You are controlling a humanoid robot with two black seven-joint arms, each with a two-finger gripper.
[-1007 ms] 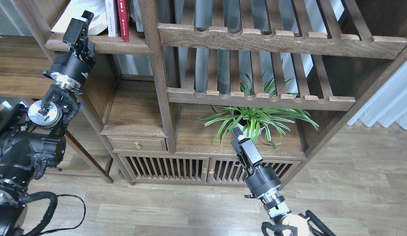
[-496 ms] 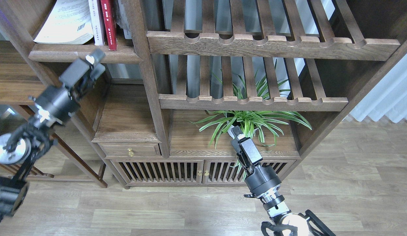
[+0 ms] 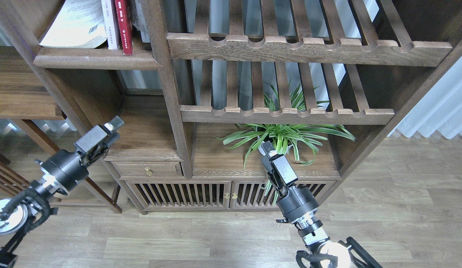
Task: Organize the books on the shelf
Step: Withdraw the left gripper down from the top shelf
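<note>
The books (image 3: 104,24) are seen on the shelf (image 3: 93,59), well above the left gripper (image 3: 114,124); whether either gripper is parted cannot be told, and nothing is held.

The right gripper (image 3: 266,147) is raised just below the plant (image 3: 290,130). The shelving step is judged done, and a retreat is called for.

Head view, down onto shelving, near-ish.

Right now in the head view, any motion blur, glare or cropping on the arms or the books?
Head view: sharp throughout; black left gripper and right gripper show no smear. Slight sheen on the dark-brown board shelf. Books are cropped by the top edge.
</note>
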